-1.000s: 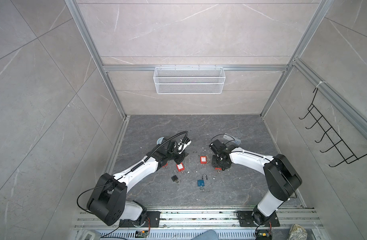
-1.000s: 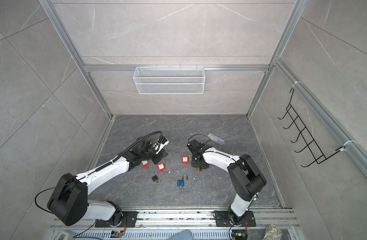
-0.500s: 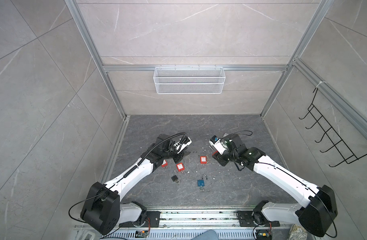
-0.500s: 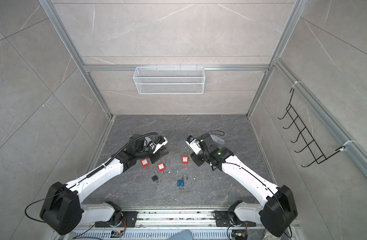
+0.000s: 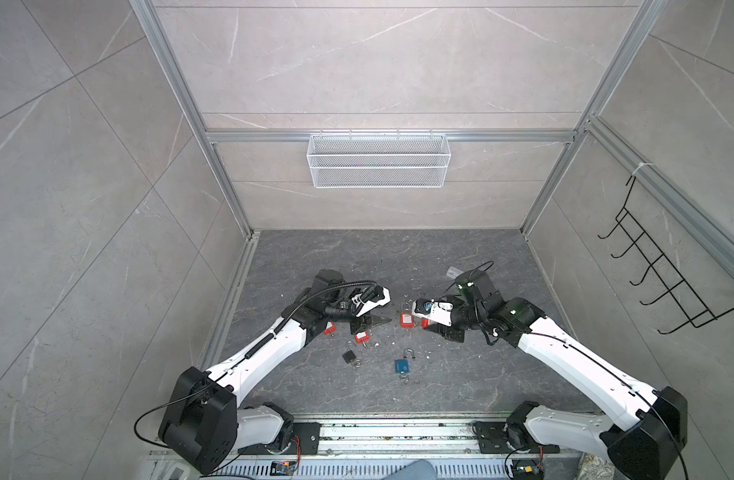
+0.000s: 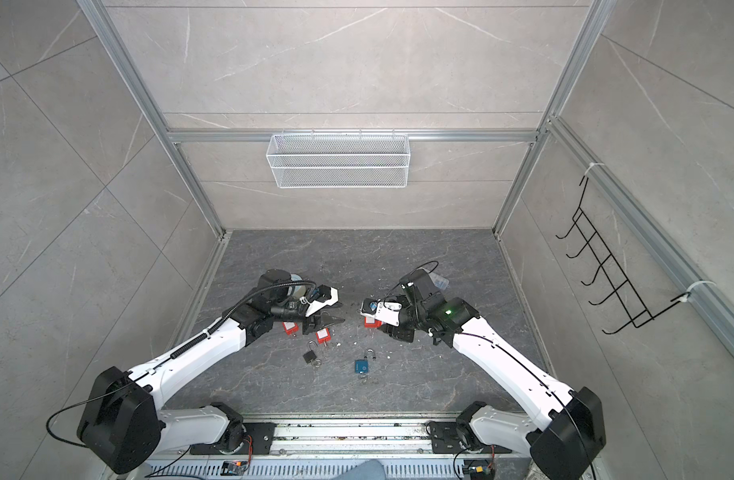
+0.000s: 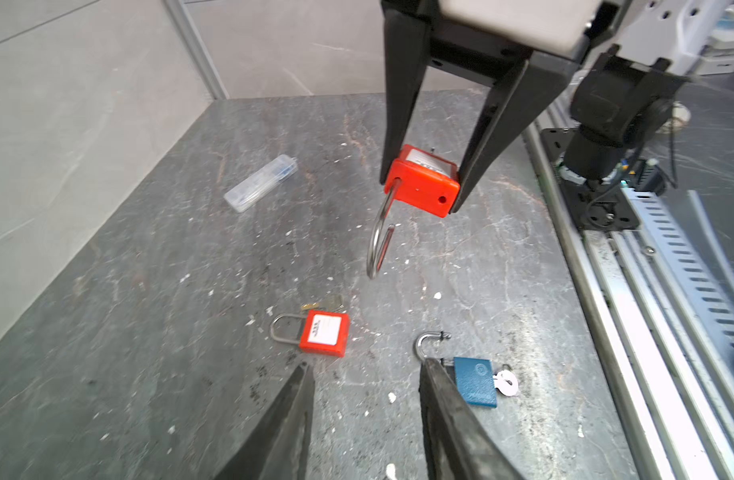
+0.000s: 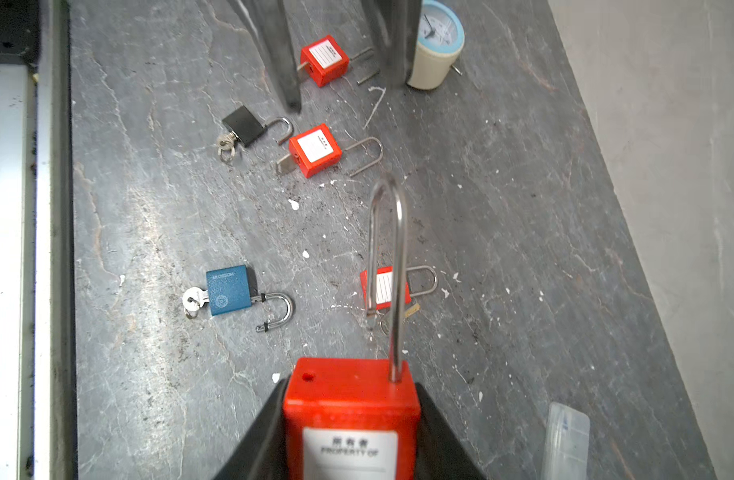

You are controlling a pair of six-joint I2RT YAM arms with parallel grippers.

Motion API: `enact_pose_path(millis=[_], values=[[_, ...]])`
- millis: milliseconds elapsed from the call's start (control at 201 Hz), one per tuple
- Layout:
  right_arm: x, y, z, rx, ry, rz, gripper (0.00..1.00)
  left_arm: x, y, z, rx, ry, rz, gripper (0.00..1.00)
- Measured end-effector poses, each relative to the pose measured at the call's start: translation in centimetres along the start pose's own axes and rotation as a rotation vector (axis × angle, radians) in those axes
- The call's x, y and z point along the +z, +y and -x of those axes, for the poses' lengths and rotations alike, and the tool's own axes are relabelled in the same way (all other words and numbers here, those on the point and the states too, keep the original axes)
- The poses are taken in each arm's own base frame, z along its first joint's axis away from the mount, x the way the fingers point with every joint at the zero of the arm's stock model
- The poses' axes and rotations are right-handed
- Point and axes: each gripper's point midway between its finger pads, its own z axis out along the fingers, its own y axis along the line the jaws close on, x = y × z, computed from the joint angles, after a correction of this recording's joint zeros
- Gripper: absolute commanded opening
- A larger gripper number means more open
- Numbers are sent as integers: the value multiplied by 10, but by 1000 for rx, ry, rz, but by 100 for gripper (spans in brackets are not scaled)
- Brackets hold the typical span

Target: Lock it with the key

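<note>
Currently: red padlock clamped by body in right jaws, held clear above bench. Shackle open, free leg out of its hole. Left jaws parted, nothing gripped, facing padlock, near. Step judged: shackle closing. Next: shackle to be swung over hole and pressed home by left jaws, then key turned. Key of held padlock not seen.

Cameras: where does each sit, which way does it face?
Top views: overhead, looking down on floor; left gripper, right gripper show.
Left wrist: on left arm, faces right gripper clamping red padlock; own open fingers show.
Right wrist: on right arm, faces down to floor, left gripper's fingers at top edge; own jaws grip that padlock.
Shared: blue padlock, all four.
</note>
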Motion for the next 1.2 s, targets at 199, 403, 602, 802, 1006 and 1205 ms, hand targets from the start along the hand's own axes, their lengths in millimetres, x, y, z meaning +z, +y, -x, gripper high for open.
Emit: enact_pose_path(millis=[199, 403, 602, 802, 1006, 1205], values=[[-1, 8, 3, -53, -23, 38, 32, 15, -8, 4, 18, -7, -41, 45], [-1, 13, 2, -68, -21, 58, 32, 24, -15, 9, 31, -21, -68, 40], [2, 14, 1, -70, -15, 67, 32, 30, -19, 8, 17, -22, -86, 30], [9, 16, -4, -62, 9, 85, 32, 31, -19, 10, 10, -26, -88, 21], [10, 16, -5, -56, 14, 87, 31, 34, -19, 12, 12, -33, -89, 11], [9, 15, -5, -52, 23, 85, 32, 36, -17, 11, -3, -32, -93, 2]])
